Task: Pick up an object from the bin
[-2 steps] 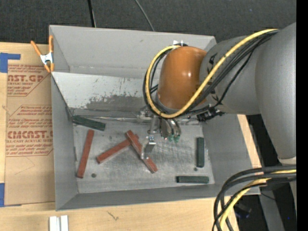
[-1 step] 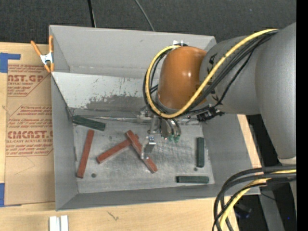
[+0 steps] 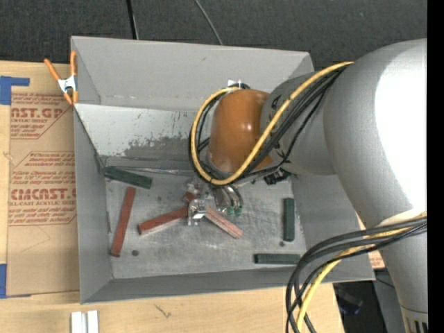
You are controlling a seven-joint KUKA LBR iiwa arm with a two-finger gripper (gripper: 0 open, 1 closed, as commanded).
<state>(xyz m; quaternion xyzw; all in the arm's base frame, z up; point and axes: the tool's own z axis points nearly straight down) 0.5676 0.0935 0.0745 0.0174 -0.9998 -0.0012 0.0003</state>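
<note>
Claw [image 3: 198, 212] is low over the middle of the bin [image 3: 173, 64] floor, at the spot where two red-brown sticks meet. Whether it is apart or together cannot be told, and nothing can be confirmed as held.

The flat red-brown stick [image 3: 163, 222] lies on the floor running left and slightly downward from the claw, with its right end at the claw. It is a long, thin, straight-edged strip with a matt surface. The paler red-brown stick [image 3: 227, 225] runs from the claw toward the lower right.

A third red-brown stick [image 3: 123, 220] lies apart at the left, nearly upright in the view. One dark green bar [image 3: 129, 177] lies at the upper left by the back wall, another [image 3: 288, 219] stands apart at the right, and a dark bar [image 3: 276, 259] lies along the front edge.

An orange cover [image 3: 236, 130] with looped yellow and black cables [image 3: 199, 141] sits directly above the claw.
</note>
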